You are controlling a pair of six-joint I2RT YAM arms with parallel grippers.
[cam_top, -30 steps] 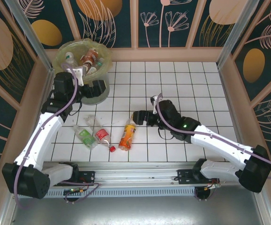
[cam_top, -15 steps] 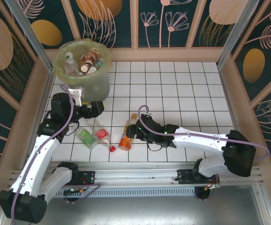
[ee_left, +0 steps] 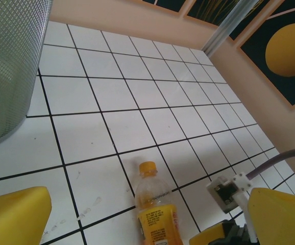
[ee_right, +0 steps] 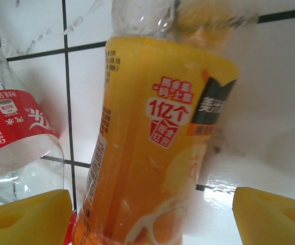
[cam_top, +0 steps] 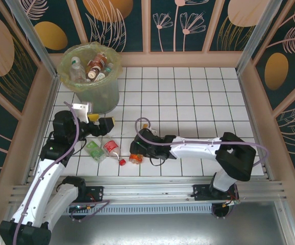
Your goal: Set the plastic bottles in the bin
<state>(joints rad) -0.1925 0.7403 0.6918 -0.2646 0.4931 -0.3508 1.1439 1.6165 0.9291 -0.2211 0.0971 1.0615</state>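
Orange-labelled and lying on the white tiled table [cam_top: 198, 102], one plastic bottle [ee_right: 152, 153] sits between the yellow pads [ee_right: 27, 214] of the right gripper [cam_top: 136, 149], which is low over it near the front edge. The jaws stand apart on either side of the label, one pad just beside the bottle and the other with a clear strip of tile between it and the plastic, so nothing is clamped. Just to the left lie a crushed red-labelled bottle [cam_top: 111, 147], a green-labelled bottle [cam_top: 93, 149] and a red cap [cam_top: 122, 162]. The left gripper [cam_top: 105, 124] hangs above the tiles between those bottles and the bin [cam_top: 106, 94], its yellow fingers [ee_left: 15, 214] spread wide with nothing gripped; its wrist camera looks down on the orange bottle's cap end and on the bin's mesh-patterned wall. The bin stands in the far left corner, lined with a yellow-green bag [cam_top: 66, 64], and several bottles [cam_top: 94, 65] lie in it already
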